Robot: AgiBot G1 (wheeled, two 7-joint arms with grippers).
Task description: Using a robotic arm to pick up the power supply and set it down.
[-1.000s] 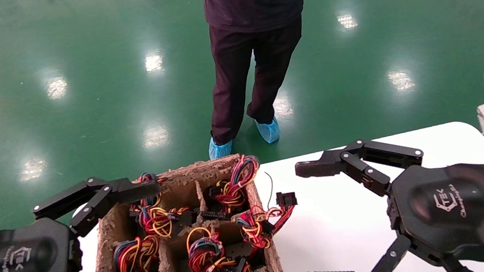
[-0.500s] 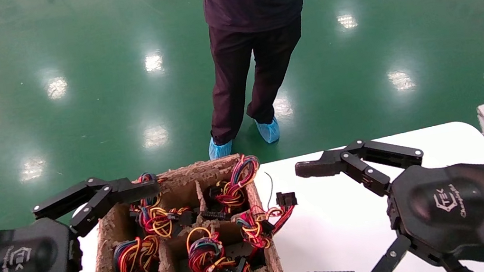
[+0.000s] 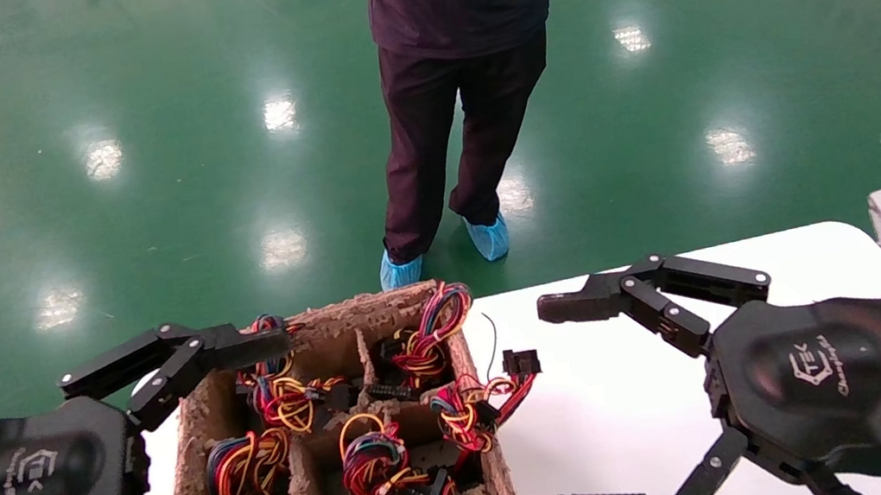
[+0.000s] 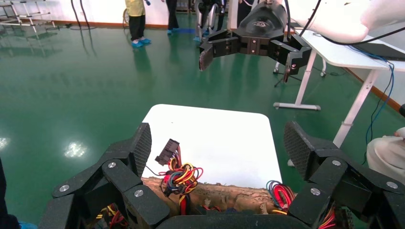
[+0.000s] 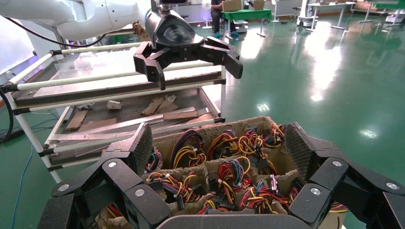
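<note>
— Where was the power supply (image 3: 369,468)?
— Down in the pulp tray (image 3: 203,410), under its wires (image 3: 367,459); I saw no metal box clearly.
— And the pincers?
— Left pincer (image 3: 213,452) and right pincer (image 3: 595,403) both hung spread apart, holding nothing, the right above the white surface (image 3: 604,406).
— The risk?
— I think a finger could hook neighbouring wires and drag them.

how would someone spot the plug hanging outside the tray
Start at the white table and find the brown pulp divider tray on its left part. Over the tray wall facing the right claw, one black plug on red and yellow wires sticks out above the white surface; the other bundles stay inside compartments.
</note>
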